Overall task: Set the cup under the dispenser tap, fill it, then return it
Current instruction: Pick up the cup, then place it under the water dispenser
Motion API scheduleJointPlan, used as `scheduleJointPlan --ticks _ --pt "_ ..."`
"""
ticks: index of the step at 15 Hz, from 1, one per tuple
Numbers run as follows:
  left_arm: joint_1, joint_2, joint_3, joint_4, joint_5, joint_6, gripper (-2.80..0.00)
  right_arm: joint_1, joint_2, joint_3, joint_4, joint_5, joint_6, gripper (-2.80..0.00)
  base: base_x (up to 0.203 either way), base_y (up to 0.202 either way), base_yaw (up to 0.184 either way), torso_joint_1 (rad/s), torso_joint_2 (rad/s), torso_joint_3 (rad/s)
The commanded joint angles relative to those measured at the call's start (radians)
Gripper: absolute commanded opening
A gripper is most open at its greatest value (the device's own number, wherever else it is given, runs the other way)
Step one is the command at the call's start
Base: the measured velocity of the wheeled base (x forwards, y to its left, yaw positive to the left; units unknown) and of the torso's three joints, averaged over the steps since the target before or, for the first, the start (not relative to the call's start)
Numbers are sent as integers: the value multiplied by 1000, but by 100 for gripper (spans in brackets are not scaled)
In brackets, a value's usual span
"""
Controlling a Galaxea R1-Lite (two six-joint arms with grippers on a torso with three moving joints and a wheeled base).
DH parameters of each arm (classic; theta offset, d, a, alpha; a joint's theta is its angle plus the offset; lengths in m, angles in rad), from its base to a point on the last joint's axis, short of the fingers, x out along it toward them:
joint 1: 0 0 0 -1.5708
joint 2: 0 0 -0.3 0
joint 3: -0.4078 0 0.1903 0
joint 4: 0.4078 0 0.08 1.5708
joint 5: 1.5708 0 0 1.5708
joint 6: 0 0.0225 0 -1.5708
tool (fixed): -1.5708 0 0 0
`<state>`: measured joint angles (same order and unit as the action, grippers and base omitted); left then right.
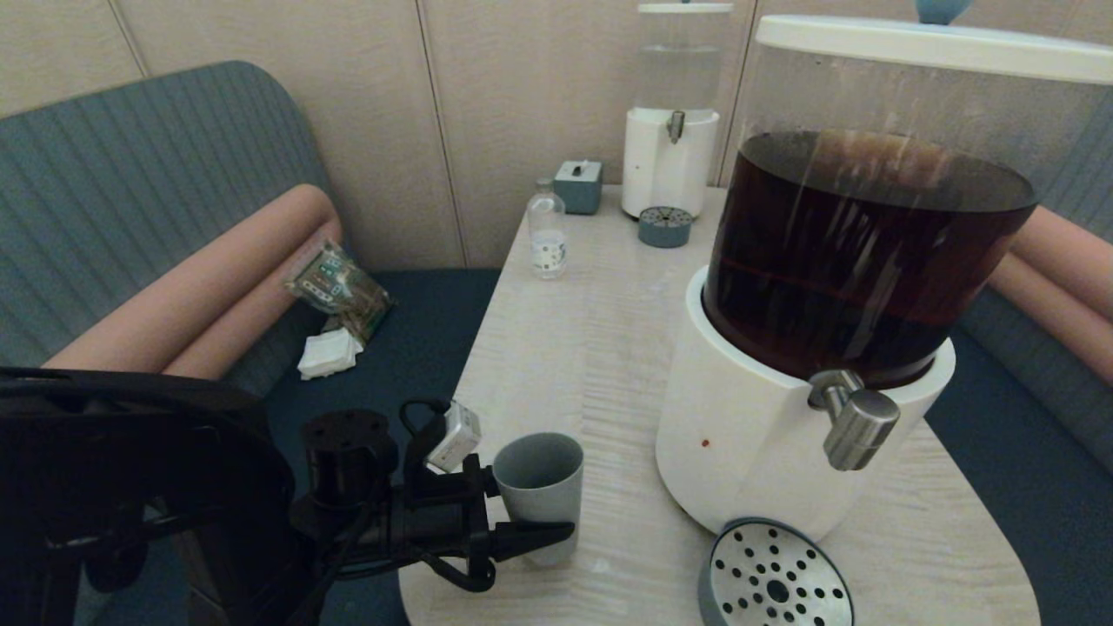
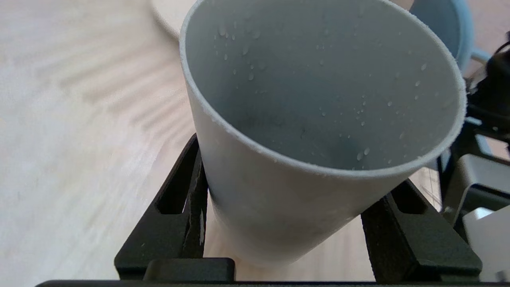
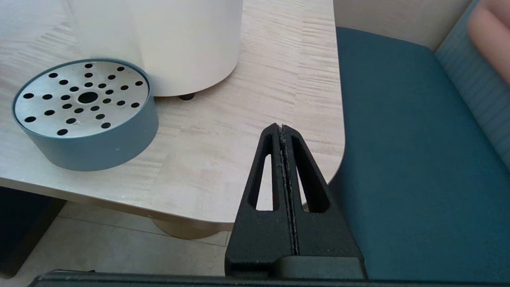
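The grey cup is near the table's front left corner, left of the big dispenser. It looks empty, with only droplets on its inner wall. My left gripper is shut on the cup, one black finger against each side of its lower wall. The brushed-steel dispenser tap juts from the white base under the tank of dark brown liquid, well to the cup's right. My right gripper is shut on nothing, low by the table's front right corner and out of the head view.
A round perforated drip tray lies on the table below the tap. At the back stand a small clear-liquid dispenser, its own small tray, a clear bottle and a grey box. Blue bench seats flank the table.
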<state>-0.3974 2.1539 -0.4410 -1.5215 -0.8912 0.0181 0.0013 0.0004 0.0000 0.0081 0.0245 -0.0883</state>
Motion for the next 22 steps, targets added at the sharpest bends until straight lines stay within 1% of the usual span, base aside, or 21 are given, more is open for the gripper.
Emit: scheduleJointPlan --ticks 1,2,3,5,7,8,11,12,14,17,22 --pt "-18 -82 14 -9 -2 -4 -280 0 -5 9 0 1 -2 -280 0 0 0 0 0 0" --pt "-41 -118 20 -9 3 -9 -280 0 -5 9 0 1 0 -280 0 0 0 0 0 0" --pt "-79 -148 25 -9 14 -16 -280 0 -5 9 0 2 0 -280 0 0 0 0 0 0" --pt "-161 -192 32 -9 68 -33 -280 0 -5 9 1 2 -2 -280 0 0 0 0 0 0" --pt "-226 -225 23 -9 112 -59 -280 0 -5 10 0 1 -2 -280 0 0 0 0 0 0" --pt "-262 -236 22 -9 138 -70 -280 0 -5 11 0 1 1 -280 0 0 0 0 0 0" --pt "-376 -238 13 -9 256 -111 -280 0 -5 9 0 0 -2 -280 0 0 0 0 0 0" --pt "-400 -226 -2 -9 273 -121 -280 0 -5 9 0 1 0 -280 0 0 0 0 0 0" --pt "-422 -189 -28 -9 290 -135 -280 0 -5 9 0 0 0 -280 0 0 0 0 0 0" --pt "-430 -119 -71 -9 300 -136 -280 0 -5 10 0 0 -2 -280 0 0 0 0 0 0" --pt "-438 -5 -189 -9 328 -138 -280 0 -5 9 0 2 1 -280 0 0 0 0 0 0"
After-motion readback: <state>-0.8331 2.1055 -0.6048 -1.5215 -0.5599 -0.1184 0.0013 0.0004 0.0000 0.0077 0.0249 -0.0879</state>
